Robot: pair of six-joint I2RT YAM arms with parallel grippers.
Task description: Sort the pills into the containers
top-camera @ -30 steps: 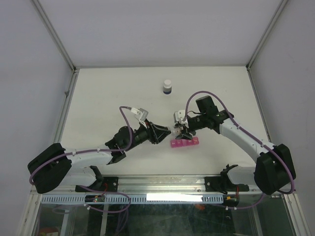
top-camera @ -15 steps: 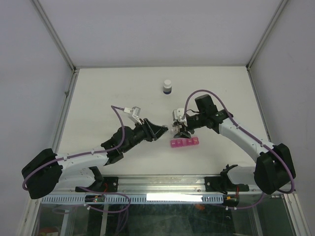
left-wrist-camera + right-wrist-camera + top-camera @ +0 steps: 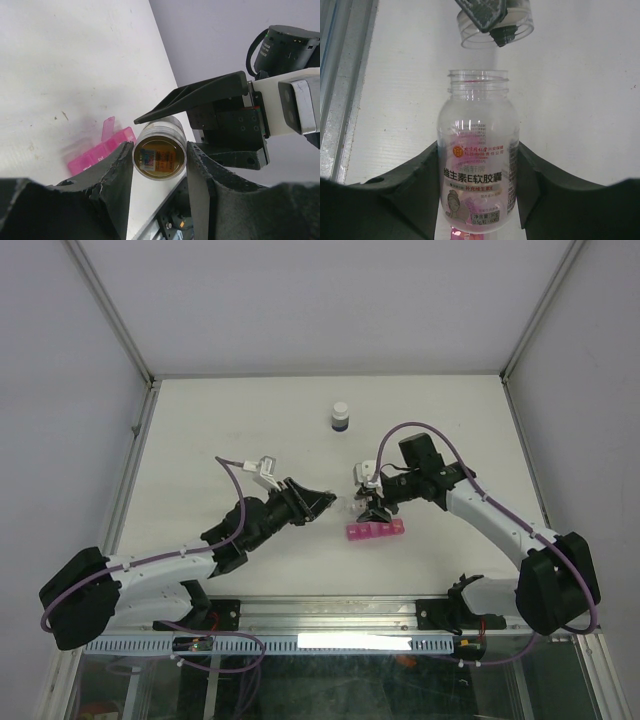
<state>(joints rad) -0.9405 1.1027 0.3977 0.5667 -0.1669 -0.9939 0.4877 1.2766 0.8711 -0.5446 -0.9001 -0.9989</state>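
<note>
The pink pill-organizer strip [image 3: 374,531] lies on the white table between the arms. It also shows in the left wrist view [image 3: 102,150], with one lid standing open. My right gripper [image 3: 372,508] [image 3: 477,170] is shut on a clear labelled pill bottle [image 3: 478,175], held over the strip with its mouth uncapped. My left gripper [image 3: 333,503] [image 3: 159,150] is shut on the bottle's clear round cap [image 3: 159,154] [image 3: 496,25], a small gap away from the bottle's mouth. I cannot make out any pills.
A dark bottle with a white cap [image 3: 341,417] stands at the back middle of the table. Grey walls enclose the table on three sides. A metal rail [image 3: 330,612] runs along the near edge.
My left arm has drawn back slightly to the left with the cap, its elbow swinging left. The right gripper, the bottle and the pink strip stay almost in place.
</note>
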